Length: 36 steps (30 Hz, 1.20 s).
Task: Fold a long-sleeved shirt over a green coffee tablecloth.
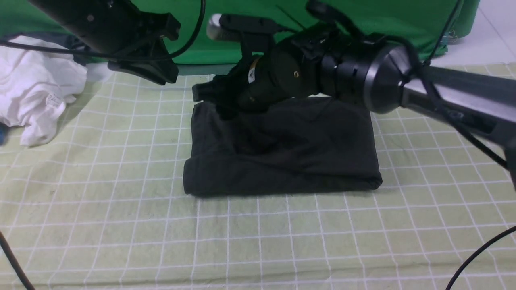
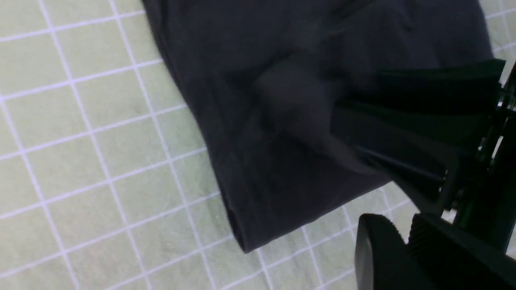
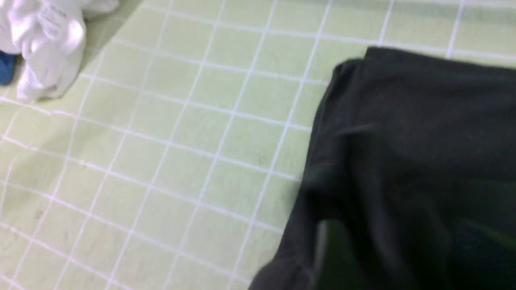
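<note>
1. The green coffee tablecloth [image 1: 121, 225] is the largest thing I have on my feed, a pale yellow-green spread with a thin white grid; it runs beneath the shirt and is rumpled toward the left side of the front view.
2. A plain bright-green fabric [image 1: 193, 48] hangs across the far side, behind both arms.
3. My right arm [image 1: 342, 68] reaches in from the right, crossing above the far part of the shirt and hiding some of it from me.
4. The long-sleeved shirt [image 1: 322, 141] lies near the middle of the tablecloth, black and gathered into a compact, roughly rectangular bundle; creases run across its left half, and its near left corner juts out past the rest of that side; I see no further than the outer layers.
5. My left arm [image 1: 109, 28] comes in at the far left, raised and well apart from the shirt in the front view.
6. A crumpled white garment [image 1: 36, 84] with a small printed tag [image 1: 53, 100] sits at the far left, well apart from the shirt.
7. My right gripper [image 1: 211, 102] is at the shirt's far left part, its fingers spread; the wrist view is blurred there, so I cannot tell whether they touch the fabric.
8. My left gripper [image 1: 168, 78] has its fingers close to each other; I cannot tell whether they meet.
9. A bit of something blue [image 1: 3, 133] shows beside the white garment, mostly cut off.
</note>
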Available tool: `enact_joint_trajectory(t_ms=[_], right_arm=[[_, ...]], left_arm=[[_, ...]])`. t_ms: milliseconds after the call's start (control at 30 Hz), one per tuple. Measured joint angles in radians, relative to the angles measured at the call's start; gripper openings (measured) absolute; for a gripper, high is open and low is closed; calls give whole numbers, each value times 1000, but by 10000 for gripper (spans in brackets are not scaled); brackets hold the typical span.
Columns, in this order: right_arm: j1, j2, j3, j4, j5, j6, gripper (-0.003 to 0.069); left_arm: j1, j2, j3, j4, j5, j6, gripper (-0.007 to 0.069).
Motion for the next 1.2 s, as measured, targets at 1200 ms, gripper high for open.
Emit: enact_joint_trajectory(t_ms=[1200], right_arm=[[-340, -139, 420, -41, 373, -392, 577]], left_arm=[[-10, 65, 528, -162, -424, -47, 382]])
